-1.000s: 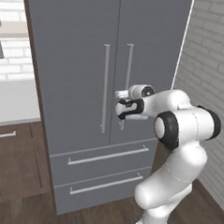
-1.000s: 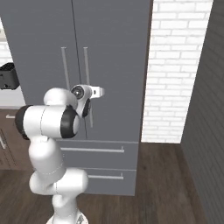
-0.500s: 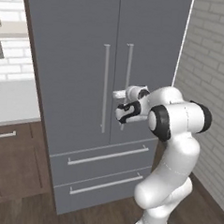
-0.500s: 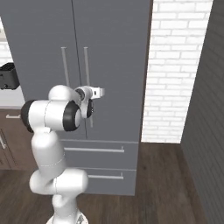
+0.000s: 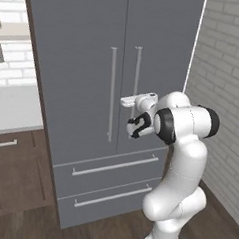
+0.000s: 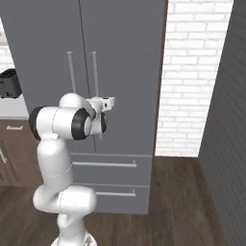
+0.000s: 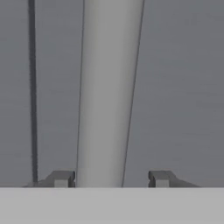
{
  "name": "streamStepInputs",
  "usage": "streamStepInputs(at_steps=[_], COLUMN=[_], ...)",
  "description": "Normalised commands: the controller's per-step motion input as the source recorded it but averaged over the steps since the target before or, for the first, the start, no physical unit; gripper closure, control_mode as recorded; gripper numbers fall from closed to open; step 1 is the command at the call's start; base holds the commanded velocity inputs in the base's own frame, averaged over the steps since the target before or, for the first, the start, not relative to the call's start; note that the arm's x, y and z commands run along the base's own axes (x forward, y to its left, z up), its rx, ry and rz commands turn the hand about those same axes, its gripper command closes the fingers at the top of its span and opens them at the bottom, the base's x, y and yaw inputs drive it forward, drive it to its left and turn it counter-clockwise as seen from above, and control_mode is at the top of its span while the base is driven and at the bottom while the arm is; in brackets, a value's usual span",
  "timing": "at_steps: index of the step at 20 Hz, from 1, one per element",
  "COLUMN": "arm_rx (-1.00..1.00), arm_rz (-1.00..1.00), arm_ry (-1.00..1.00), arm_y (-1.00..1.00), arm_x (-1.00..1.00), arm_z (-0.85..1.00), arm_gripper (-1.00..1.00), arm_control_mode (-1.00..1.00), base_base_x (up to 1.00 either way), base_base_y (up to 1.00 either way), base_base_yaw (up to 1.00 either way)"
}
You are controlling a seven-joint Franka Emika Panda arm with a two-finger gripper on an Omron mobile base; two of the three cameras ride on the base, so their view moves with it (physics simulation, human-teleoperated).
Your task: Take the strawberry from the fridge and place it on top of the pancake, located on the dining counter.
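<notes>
- Reaching for the closed fridge [image 5: 85, 64], the gripper [image 7: 111, 178] straddles the right door's handle [image 7: 109, 92], ready to pull.
- Fingers partly apart, one touching the bar.
- Strawberry presumably inside, unseen.

- You have one fridge [image 5: 95, 65], with two upper doors, both shut.
- You can count two bar handles [image 5: 111, 93] on those doors.
- Below them, two drawers [image 5: 108, 166], each with one handle.
- One pincer [image 7: 111, 179], with two fingertips [image 7: 61, 178].
- One brown cabinet [image 5: 13, 170] to the fridge's left.
</notes>
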Motion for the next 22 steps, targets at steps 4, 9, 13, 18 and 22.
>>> streamStepInputs(at_steps=[4, 9, 13, 18, 22], arm_rx=[0.0, -0.02, 0.0, 0.03, 0.04], arm_rz=[0.0, 0.0, 0.0, -0.15, -0.06], arm_ry=[0.0, 0.0, 0.01, 0.16, 0.21], arm_y=[0.0, 0.0, 0.0, -0.3, -0.78], arm_x=[0.41, 0.5, 0.36, 0.02, -0.23], arm_z=[-0.05, -0.07, -0.01, -0.02, -0.24], arm_gripper=[1.0, 1.0, 1.0, 1.0, 1.0], arm_control_mode=[-1.0, -1.0, -1.0, -1.0, -1.0], base_base_x=[0.0, 0.0, 0.0, 0.0, 0.0], base_base_y=[0.0, 0.0, 0.0, 0.0, 0.0], base_base_yaw=[0.0, 0.0, 0.0, 0.0, 0.0])
